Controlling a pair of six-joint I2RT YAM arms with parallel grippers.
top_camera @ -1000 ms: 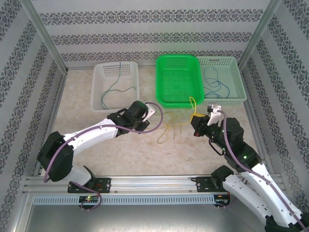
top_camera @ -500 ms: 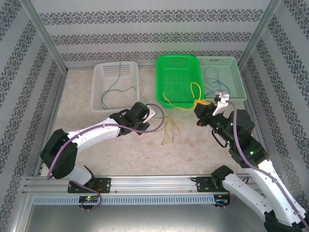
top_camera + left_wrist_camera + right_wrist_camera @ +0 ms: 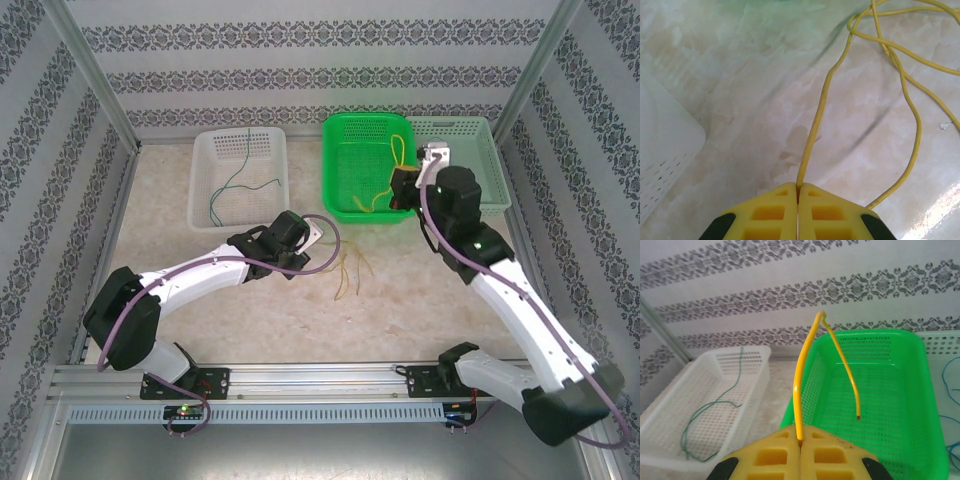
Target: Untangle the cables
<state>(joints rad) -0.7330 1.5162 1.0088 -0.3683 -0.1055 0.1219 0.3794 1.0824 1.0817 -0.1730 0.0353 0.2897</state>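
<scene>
- Along the far wall of the table (image 3: 400,300) stand three baskets in a row: a white basket (image 3: 205,170) on the left, a green basket (image 3: 350,150) in the middle and a pale basket (image 3: 497,170) on the right, the last two touching side by side.
- The white basket holds one thin green cable (image 3: 241,172), lying loose on its mesh floor.
- The right gripper (image 3: 403,188) hangs over the near right part of the green basket, its yellow jaws pressed together on a yellow cable (image 3: 799,385).
- In the right wrist view, that cable rises from the jaws, bends over in a tight arch, and its free end dangles above the green basket's floor; whether it touches the mesh cannot be told.
- A blue cable (image 3: 943,372) shows as a sliver at the edge of the right wrist view and seems to lie in the pale basket, though the arm hides most of that basket from above.
- The left gripper (image 3: 312,232) sits low over the table, near the white basket's near right corner, its jaws clamped on a second yellow cable (image 3: 815,130).
- From the left jaws this cable runs across the bare tabletop into a group of yellow loops (image 3: 350,270), which lie on the table between the two arms, just in front of the green basket and outside every basket.
</scene>
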